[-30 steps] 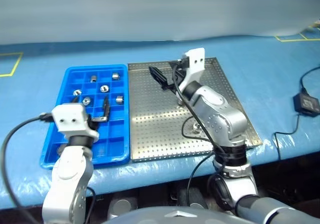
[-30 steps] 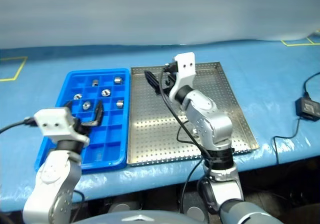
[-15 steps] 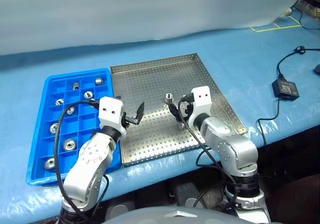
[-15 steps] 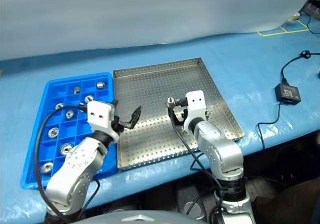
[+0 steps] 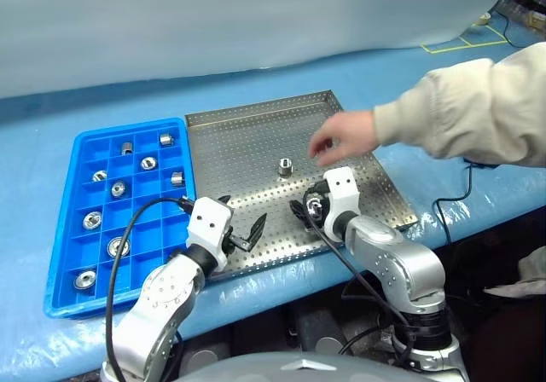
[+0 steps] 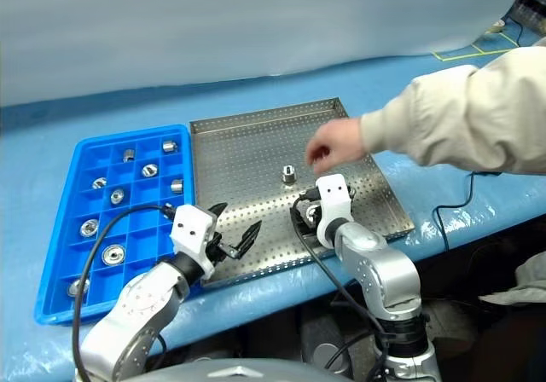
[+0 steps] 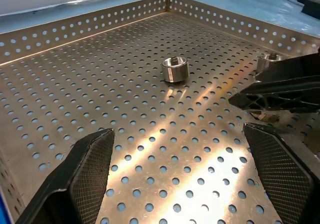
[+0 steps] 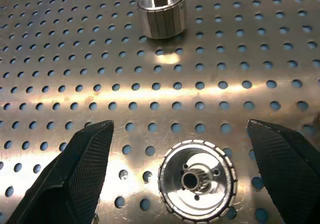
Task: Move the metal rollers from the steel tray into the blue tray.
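A: On the steel tray (image 5: 256, 143), toward the table's near edge, the right pincer (image 8: 180, 149) is held low with its fingers spread wide and nothing gripped; a flanged metal roller (image 8: 197, 180) lies between them. A second roller (image 5: 285, 167), a plain ring, stands at about eleven o'clock from it, well apart.

B: And the left pincer (image 5: 243, 233)?

A: It is spread as well, empty, over the near edge of the steel tray. The blue tray (image 5: 64, 284) lies at nine o'clock from the steel one, with several rollers already sorted into its compartments.

B: How should the pick be done well?

A: Probably the flanged roller should be centred between the fingers before they are closed, and gripped across its rim so it is not tipped. A person's hand (image 5: 341, 135) is reached in over the far side of the tray, so the lift should be kept low and slow.

B: Any writing?

A: None can be read.
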Tool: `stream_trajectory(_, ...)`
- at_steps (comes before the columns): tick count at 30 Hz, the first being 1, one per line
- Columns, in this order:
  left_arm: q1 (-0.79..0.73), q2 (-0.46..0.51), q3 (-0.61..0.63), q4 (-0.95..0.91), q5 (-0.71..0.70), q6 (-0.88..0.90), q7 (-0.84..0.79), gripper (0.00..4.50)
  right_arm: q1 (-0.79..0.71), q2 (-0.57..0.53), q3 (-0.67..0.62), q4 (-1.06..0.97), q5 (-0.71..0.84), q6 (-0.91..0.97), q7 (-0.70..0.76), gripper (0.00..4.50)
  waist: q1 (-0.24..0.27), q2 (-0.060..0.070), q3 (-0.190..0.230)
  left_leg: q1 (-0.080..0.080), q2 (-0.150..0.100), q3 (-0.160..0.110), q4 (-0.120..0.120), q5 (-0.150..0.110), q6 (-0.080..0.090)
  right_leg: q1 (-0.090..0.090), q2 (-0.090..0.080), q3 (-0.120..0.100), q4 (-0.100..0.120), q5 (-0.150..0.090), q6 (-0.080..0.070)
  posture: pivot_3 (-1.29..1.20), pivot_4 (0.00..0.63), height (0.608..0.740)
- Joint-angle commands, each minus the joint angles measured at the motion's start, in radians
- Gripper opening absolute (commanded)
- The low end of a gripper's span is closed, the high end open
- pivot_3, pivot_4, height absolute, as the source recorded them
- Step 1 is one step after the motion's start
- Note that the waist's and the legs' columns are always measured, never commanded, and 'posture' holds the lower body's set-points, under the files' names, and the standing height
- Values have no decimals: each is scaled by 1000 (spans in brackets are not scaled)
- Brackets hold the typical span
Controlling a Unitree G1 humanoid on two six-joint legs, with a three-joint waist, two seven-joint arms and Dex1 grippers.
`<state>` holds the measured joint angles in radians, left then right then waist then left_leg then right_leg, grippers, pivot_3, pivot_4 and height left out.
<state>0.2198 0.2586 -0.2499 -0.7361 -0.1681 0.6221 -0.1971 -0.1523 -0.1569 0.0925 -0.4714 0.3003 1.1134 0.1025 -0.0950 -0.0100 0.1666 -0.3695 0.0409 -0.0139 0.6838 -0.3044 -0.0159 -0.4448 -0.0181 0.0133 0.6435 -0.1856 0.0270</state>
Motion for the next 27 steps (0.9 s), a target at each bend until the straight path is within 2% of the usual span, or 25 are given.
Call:
stream_trajectory(1,16,-7,-13,-62,7,-15,11,4500,8,-3,10,10,-4,-13,12,4476,2,-1,0,0,0,0,0,0,0,0,0,0,0,0,0,-78,150,740)
stream_trajectory(8,36,-15,-16,-77,16,-19,30,4500,6,-11,23,54,-25,-28,22,4476,10,-7,-4,3,0,2,0,0,1,2,0,2,0,0,0,-43,150,740)
stream_trajectory(11,43,-18,-16,-82,22,-21,38,4500,0,-15,27,60,-25,-32,34,3928,12,-8,-5,3,0,2,0,0,1,2,0,2,0,0,0,-36,150,740)
stream_trajectory(17,52,-24,-19,-91,24,-21,50,4500,-20,-17,40,73,-31,-32,47,1954,14,-8,-5,4,0,3,-1,0,1,2,1,3,0,0,0,-21,150,740)
stream_trajectory(27,54,-25,-20,-98,26,-19,60,4500,-25,-17,51,76,-39,-30,64,1861,15,-9,-5,4,2,4,-1,0,1,2,4,6,0,0,0,-17,150,740)
